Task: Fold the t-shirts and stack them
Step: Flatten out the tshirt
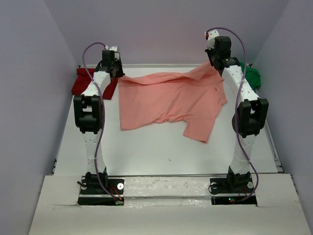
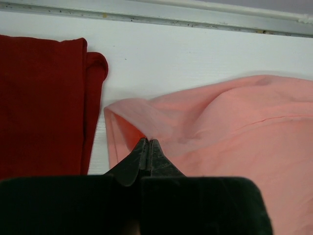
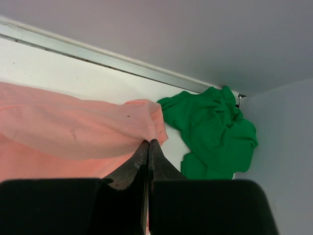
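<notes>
The salmon-pink t-shirt (image 1: 168, 100) lies spread across the middle of the table, its far edge lifted at both corners. My left gripper (image 2: 147, 142) is shut on its far left corner (image 2: 127, 117). At the far right, my right gripper (image 3: 148, 143) is shut on the other corner of the pink shirt (image 3: 142, 122). The dark red t-shirt (image 1: 84, 82) lies folded flat at the far left, beside the left gripper (image 1: 113, 68), and shows as a smooth red slab (image 2: 41, 103). The bright green t-shirt (image 1: 253, 76) sits crumpled in the far right corner (image 3: 210, 129).
A metal rail (image 2: 195, 19) runs along the table's far edge under the back wall. Side walls close in left and right. The right wall (image 3: 288, 161) stands just past the green shirt. Both arm bases sit at the near edge (image 1: 166, 188).
</notes>
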Available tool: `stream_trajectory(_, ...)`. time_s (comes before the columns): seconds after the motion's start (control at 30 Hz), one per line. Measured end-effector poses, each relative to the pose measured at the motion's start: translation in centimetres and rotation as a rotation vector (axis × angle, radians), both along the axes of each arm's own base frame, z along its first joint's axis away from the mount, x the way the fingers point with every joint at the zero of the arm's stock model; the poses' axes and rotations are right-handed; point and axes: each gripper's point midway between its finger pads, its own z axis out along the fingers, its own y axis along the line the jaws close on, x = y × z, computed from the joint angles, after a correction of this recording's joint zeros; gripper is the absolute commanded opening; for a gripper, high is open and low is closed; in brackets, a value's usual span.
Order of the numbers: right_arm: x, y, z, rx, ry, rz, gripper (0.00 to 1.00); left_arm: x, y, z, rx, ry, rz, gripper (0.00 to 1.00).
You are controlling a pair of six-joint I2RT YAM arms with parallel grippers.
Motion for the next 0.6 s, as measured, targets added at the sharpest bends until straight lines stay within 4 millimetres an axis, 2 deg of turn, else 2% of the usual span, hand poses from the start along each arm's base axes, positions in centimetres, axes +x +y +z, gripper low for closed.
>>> stream_trajectory(0.2, 0.1, -0.4, -0.2, 0.013, 0.002, 0.001, 0.0, 0.6, -0.3, 0.9, -0.01, -0.035, -0.011, 0.0)
stream_trajectory(0.43, 0.1, -0.3, -0.5, 0.028, 0.006, -0.002, 0.0, 0.6, -0.7, 0.9, -0.009, -0.037, -0.017, 0.0)
stream_trajectory(0.6, -0.3, -0.5, -2.3, 0.029, 0.042, -0.019, 0.0, 0.5, -0.9, 0.8, 0.011, -0.035, -0.002, 0.0)
